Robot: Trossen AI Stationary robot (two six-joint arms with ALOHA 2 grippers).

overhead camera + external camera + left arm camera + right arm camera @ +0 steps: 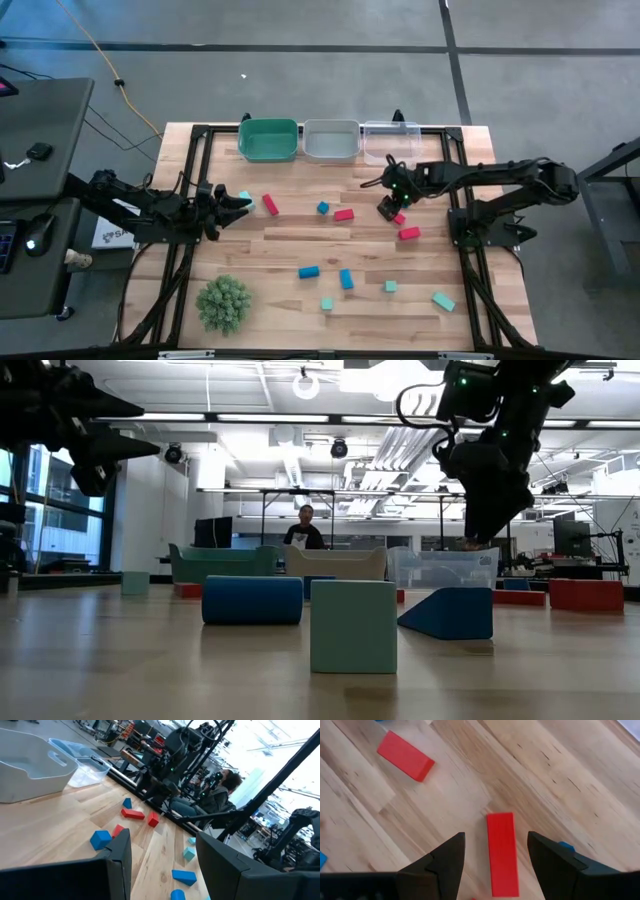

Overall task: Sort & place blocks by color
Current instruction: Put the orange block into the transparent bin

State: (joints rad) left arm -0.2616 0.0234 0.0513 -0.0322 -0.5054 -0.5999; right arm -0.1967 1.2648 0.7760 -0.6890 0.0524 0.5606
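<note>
Red, blue and light teal blocks lie scattered on the wooden table [290, 245]. My right gripper [390, 208] hangs open over the table's right-centre, pointing steeply down. In its wrist view a red bar [501, 852] lies flat on the wood between the two fingers, with a gap on each side. Another red block [405, 756] lies farther off. My left gripper [235, 203] waits open and level at the table's left, next to a teal block [245, 197], with nothing between its fingers [120, 855].
A green bin [268, 140], a grey bin [331, 140] and a clear bin [390, 142] stand in a row along the far edge. A green spiky plant ball [223, 303] sits at the near left. A person [304, 530] stands in the room beyond the table.
</note>
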